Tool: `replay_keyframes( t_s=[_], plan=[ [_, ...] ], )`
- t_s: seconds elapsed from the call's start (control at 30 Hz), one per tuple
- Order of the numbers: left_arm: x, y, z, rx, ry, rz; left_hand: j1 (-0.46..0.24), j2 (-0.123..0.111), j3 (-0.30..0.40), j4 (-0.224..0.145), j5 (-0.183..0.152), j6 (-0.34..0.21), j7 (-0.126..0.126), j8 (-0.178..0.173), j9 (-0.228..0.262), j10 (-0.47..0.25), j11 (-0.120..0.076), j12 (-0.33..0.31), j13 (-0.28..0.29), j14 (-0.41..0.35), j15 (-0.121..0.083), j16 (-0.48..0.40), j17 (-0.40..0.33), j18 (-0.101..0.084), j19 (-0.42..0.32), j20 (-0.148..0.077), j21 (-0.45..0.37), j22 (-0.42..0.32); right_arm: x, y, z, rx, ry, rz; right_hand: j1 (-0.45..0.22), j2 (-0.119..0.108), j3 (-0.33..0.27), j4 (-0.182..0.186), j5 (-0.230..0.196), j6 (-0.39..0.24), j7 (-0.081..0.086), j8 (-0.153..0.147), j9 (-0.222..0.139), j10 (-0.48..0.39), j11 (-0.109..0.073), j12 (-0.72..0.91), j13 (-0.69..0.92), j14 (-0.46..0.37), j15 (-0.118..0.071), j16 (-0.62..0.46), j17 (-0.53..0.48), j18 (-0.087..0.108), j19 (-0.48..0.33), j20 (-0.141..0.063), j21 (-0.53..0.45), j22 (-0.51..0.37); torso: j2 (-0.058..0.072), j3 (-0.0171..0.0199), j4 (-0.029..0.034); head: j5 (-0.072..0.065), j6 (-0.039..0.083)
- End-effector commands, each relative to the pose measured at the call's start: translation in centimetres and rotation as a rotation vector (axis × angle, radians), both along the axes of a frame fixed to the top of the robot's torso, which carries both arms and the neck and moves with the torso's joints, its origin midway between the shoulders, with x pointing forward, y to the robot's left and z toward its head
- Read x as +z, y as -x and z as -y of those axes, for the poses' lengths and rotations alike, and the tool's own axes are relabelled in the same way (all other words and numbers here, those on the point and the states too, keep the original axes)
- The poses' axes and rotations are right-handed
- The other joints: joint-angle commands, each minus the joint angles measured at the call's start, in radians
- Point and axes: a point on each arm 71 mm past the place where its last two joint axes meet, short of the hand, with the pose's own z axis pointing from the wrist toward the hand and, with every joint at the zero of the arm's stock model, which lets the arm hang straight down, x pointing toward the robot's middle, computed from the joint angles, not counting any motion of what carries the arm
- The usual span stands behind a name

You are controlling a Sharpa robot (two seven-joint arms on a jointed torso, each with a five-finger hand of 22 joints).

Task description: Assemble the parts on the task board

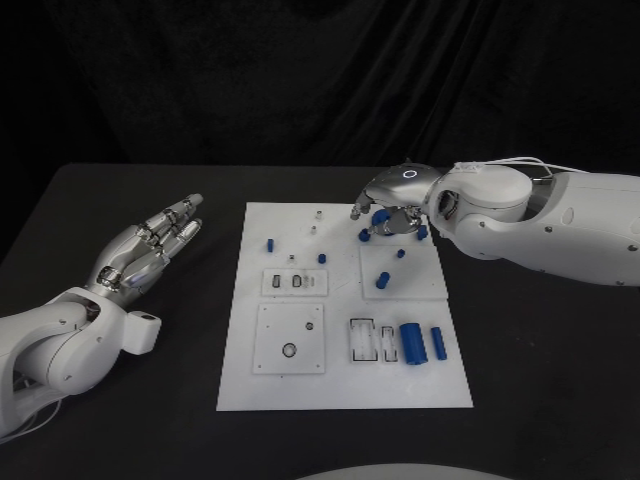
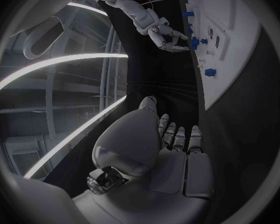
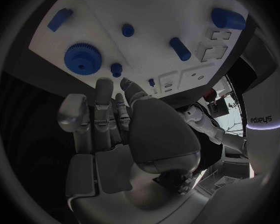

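Right hand (image 1: 389, 212), fingers apart and empty, hovers at the board's (image 1: 346, 385) one-o'clock corner over a blue gear (image 3: 82, 57): judged small, rigid, light; pinch its toothed rim. Left hand (image 1: 144, 248) hovers spread, idle.

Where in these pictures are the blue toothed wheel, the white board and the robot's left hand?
blue gear (image 3: 82, 57), right wrist view, on its toothed face.
task board (image 1: 346, 388), head view, on its bare near edge.
left hand (image 1: 147, 246), head view, on the palm.

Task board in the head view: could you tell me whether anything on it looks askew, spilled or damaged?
Nothing stands out: the task board lies flat, the blue parts sit tidily, and neither the left hand nor the right hand holds anything.
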Motion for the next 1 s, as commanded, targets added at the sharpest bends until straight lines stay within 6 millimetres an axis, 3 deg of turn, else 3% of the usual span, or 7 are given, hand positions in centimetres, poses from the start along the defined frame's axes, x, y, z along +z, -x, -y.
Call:
replay_keyframes(
  t_s=[0.03,0.3,0.47,0.93,0.97,1.0],
  plan=[
    [1.8,0.6,0.1,-0.031,0.117,0.217,-0.011,-0.009,-0.011,0.0,-0.01,-0.013,-0.018,-0.005,-0.002,-0.003,-0.017,-0.017,-0.002,0.0,-0.015,-0.003,-0.001,0.011,0.001,-0.012,-0.003,-0.002,-0.3,-0.1,0.3,-0.027,0.029,-0.009,0.002,-0.007,0.005,-0.001,0.006,0.003,-0.002,-0.005,0.001,0.0,0.004,-0.003,0.001,0.006,0.002,0.003,0.001,-0.013,0.003,0.003,0.003,0.001,0.006,-0.0032,0.0028,-0.007,0.003],
    [1.9,0.7,0.3,-0.049,0.128,0.211,-0.009,-0.005,-0.011,-0.001,-0.007,-0.019,-0.021,-0.005,-0.003,-0.008,-0.015,-0.031,-0.004,0.0,-0.002,-0.003,-0.001,0.013,0.001,0.002,-0.003,-0.002,-0.8,-0.4,0.5,-0.029,0.023,-0.006,-0.001,-0.008,0.02,0.0,0.013,0.013,0.002,-0.005,0.007,0.012,0.005,-0.003,0.004,0.015,0.003,0.026,0.035,-0.016,0.01,0.005,0.018,0.025,0.01,-0.0047,0.0046,-0.013,0.005],
    [1.9,0.7,0.4,-0.055,0.131,0.207,-0.007,-0.003,-0.011,-0.001,-0.006,-0.016,-0.017,-0.005,-0.002,-0.009,-0.01,-0.034,-0.004,0.0,0.002,-0.003,-0.001,0.013,0.001,0.007,-0.003,-0.002,-1.2,-0.6,0.4,-0.025,0.017,-0.006,-0.002,-0.011,0.034,-0.001,0.019,0.027,0.004,-0.003,0.013,0.025,0.004,-0.001,0.006,0.02,0.004,0.04,0.053,-0.018,0.014,0.005,0.027,0.039,0.012,-0.0055,0.0021,-0.011,0.005],
    [1.7,0.6,0.4,-0.068,0.134,0.192,0.002,0.001,-0.006,-0.003,-0.002,-0.014,-0.006,-0.004,-0.002,-0.009,0.005,-0.039,-0.004,0.0,0.017,-0.003,-0.001,0.015,0.001,0.024,-0.003,-0.002,-2.4,-0.8,0.1,0.005,-0.008,-0.001,-0.017,-0.034,0.114,0.005,0.03,0.106,0.009,0.022,0.067,0.101,-0.002,0.011,0.019,0.045,0.0,0.098,0.14,-0.028,0.036,0.002,0.07,0.111,0.018,-0.0063,0.0036,-0.015,0.001],
    [1.7,0.6,0.4,-0.069,0.134,0.192,0.007,0.003,-0.003,-0.004,0.001,-0.013,-0.003,-0.004,-0.002,-0.009,0.009,-0.04,-0.004,0.0,0.023,-0.003,-0.001,-0.007,0.001,0.02,-0.003,-0.002,-2.5,-0.8,0.1,0.008,-0.012,0.001,-0.017,-0.034,0.119,0.006,0.03,0.112,0.01,0.025,0.071,0.106,-0.003,0.012,0.02,0.046,0.0,0.1,0.144,-0.029,0.037,0.002,0.073,0.115,0.018,-0.0062,0.0036,-0.015,0.001],
    [1.7,0.6,0.4,-0.069,0.134,0.191,0.007,0.003,-0.003,-0.004,0.001,-0.013,-0.003,-0.004,-0.002,-0.009,0.009,-0.04,-0.004,0.0,0.023,-0.003,-0.001,-0.007,0.001,0.02,-0.003,-0.002,-2.5,-0.8,0.1,0.011,-0.016,0.005,-0.017,-0.035,0.128,0.007,0.029,0.124,0.011,0.031,0.079,0.118,-0.005,0.014,0.022,0.049,-0.001,0.106,0.153,-0.03,0.039,0.002,0.077,0.121,0.019,-0.0061,0.0031,-0.014,0.0]
  ],
)
